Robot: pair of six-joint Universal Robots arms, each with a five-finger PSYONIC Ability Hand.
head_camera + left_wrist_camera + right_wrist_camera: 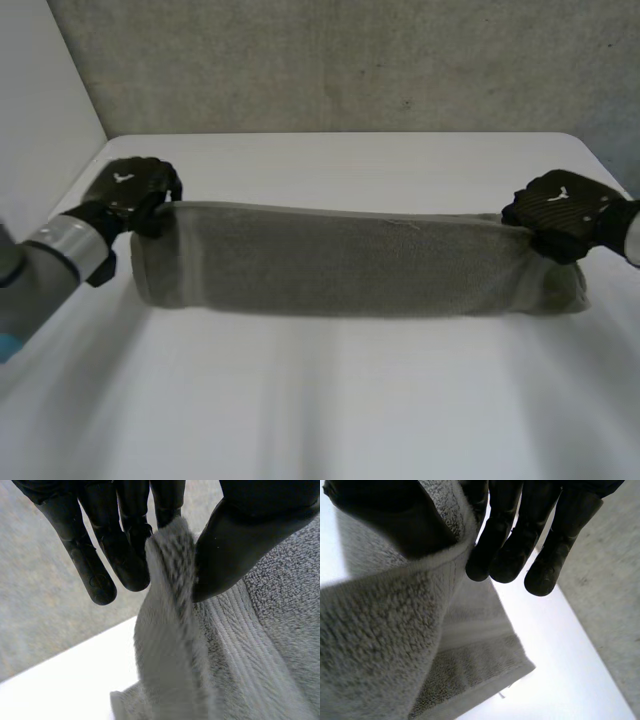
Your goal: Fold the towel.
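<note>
A grey-green towel point(350, 260) hangs stretched between my two hands above the white table point(330, 400), its lower part resting on the tabletop. My left hand point(130, 190) holds the towel's left top corner. In the left wrist view its thumb point(240, 545) pinches the towel edge point(170, 555) against the fingers point(125, 555). My right hand point(562, 212) holds the right top corner. In the right wrist view its thumb point(385, 515) presses the towel point(385, 645) against the fingers point(515, 545), and the cloth drapes down to the table below.
A grey wall point(350, 60) stands behind the table's far edge. The table's left edge point(80, 180) runs close to my left hand. Bare tabletop lies in front of the towel and behind it.
</note>
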